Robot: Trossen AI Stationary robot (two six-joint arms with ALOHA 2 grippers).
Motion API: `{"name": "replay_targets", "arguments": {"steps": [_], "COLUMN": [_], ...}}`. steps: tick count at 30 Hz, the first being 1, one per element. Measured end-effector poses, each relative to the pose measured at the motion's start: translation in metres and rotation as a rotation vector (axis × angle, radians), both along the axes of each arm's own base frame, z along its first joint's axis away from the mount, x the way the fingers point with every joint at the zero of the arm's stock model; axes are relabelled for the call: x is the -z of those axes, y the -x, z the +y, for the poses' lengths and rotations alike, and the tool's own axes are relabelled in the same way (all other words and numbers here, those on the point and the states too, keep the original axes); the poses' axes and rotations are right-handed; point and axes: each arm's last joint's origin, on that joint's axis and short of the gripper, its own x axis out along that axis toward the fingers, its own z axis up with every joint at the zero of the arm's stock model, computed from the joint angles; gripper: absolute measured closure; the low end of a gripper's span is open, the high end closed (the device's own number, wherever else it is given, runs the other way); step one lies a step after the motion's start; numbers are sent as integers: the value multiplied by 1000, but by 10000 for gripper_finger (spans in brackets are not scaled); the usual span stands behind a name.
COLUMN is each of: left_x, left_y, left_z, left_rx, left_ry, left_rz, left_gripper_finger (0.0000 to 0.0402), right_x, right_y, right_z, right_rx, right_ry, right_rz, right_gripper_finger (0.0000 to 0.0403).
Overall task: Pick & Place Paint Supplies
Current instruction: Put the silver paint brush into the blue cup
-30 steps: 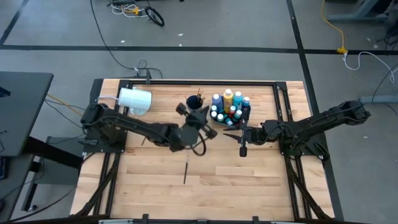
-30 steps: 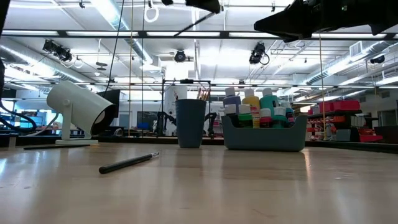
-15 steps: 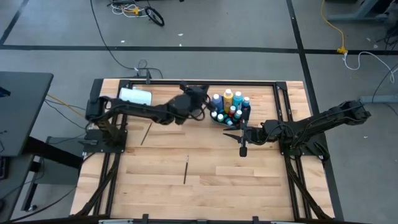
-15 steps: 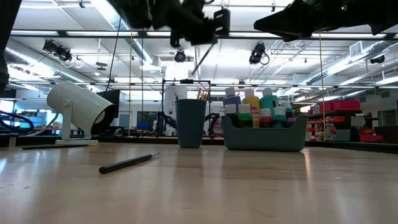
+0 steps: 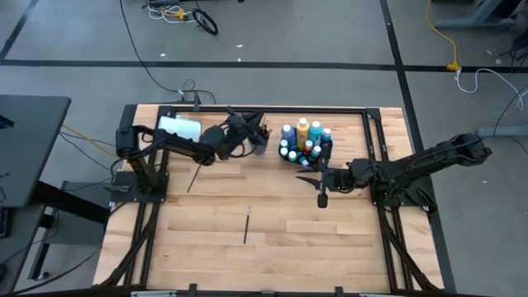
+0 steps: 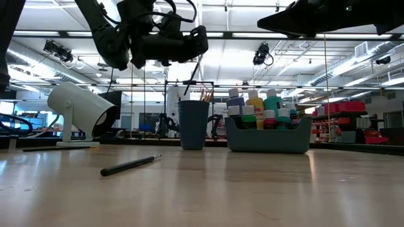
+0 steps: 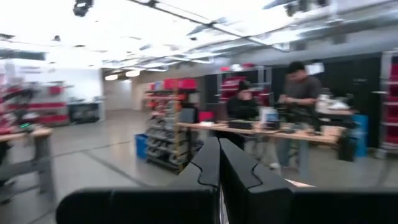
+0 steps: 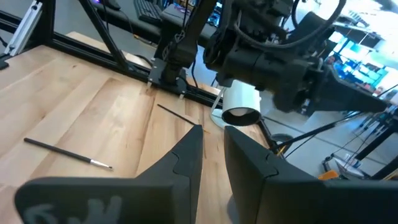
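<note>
Two claws are mine. My left claw (image 6: 202, 41) is pinched shut on a thin dark paintbrush (image 6: 195, 73). The brush hangs down, tilted, and its low end is just over the dark cup (image 6: 193, 124), which has brushes in it. Next to the cup is the gray bin (image 6: 268, 140), full of little paint bottles (image 5: 304, 140). Near my left arm a white cylinder (image 5: 180, 128) stands tilted on its base. My right claw (image 5: 322, 198) waits in the air near the bin, fingers a little apart, holding nothing. One more brush (image 5: 246, 224) lies mid-table, and another one (image 5: 194, 176) lies by my left arm.
</note>
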Motion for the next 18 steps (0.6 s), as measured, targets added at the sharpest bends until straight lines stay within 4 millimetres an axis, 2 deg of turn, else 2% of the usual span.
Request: {"name": "replay_targets", "arguments": {"steps": [3, 6, 12, 15, 18], "left_x": [5, 21, 38, 35, 23], "left_y": [-2, -8, -11, -12, -13], "left_z": [-1, 0, 2, 0, -8], "left_rx": [34, 34, -1, 11, 31], "left_ry": [-5, -1, -35, -28, -53], "left_rz": [12, 27, -32, -57, -84], "left_gripper_finger": [398, 399, 397, 399, 398], "right_x": [-1, -3, -4, -3, -2], "right_y": [0, 0, 0, 0, 0], "right_z": [0, 0, 0, 0, 0], "right_rx": [-2, -3, -2, -2, -2], "right_ry": [29, 46, 42, 43, 44], "right_rz": [-5, -23, -32, -24, -18], "right_gripper_finger": [332, 332, 332, 332, 332]}}
